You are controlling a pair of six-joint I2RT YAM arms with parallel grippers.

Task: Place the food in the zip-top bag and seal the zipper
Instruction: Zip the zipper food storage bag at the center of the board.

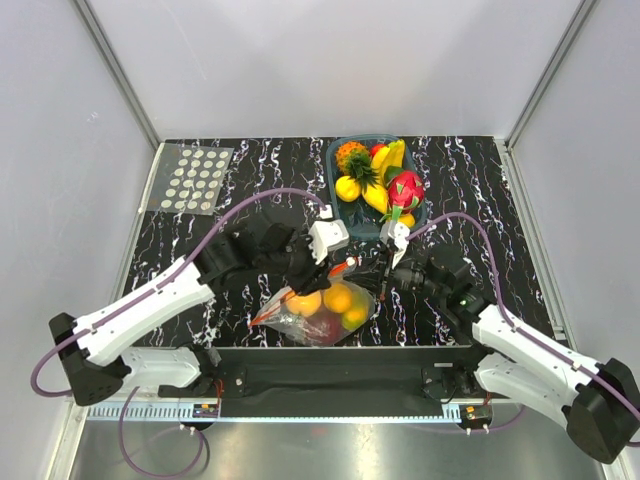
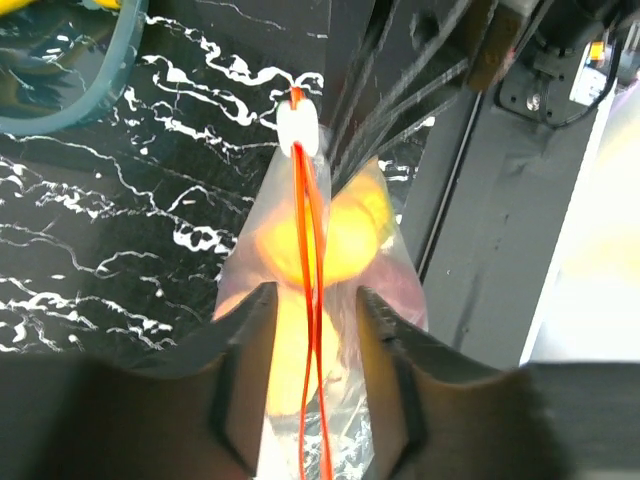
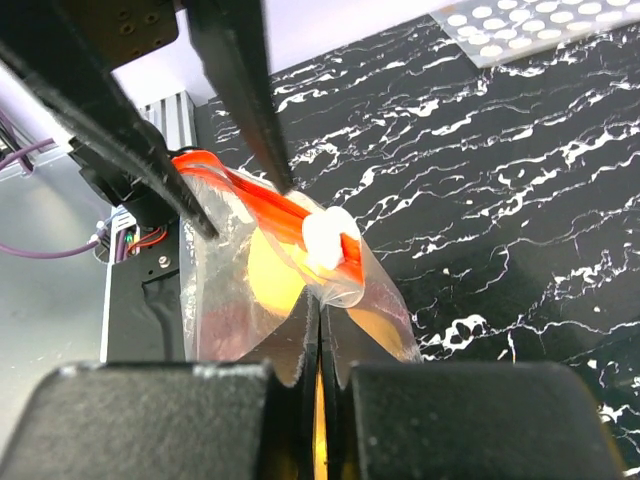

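Note:
The zip-top bag (image 1: pixel 322 325) lies at the table's near edge between the arms, with orange, yellow and dark red food (image 1: pixel 337 298) inside. Its zipper (image 2: pixel 309 270) runs as a red-orange strip up to a white slider (image 2: pixel 298 128). My left gripper (image 2: pixel 312 335) is open, a finger on each side of the strip and clear of it. My right gripper (image 3: pixel 320 325) is shut on the clear film just below the slider (image 3: pixel 326 240) at the bag's end. In the top view the left gripper (image 1: pixel 320 268) and right gripper (image 1: pixel 374 272) meet over the bag's far edge.
More toy fruit (image 1: pixel 377 178) fills a dark teal tray (image 1: pixel 331 178) at the back centre. A clear sheet with white dots (image 1: pixel 195 178) lies at the back left. The black frame rail (image 1: pixel 340 362) runs just in front of the bag's near side.

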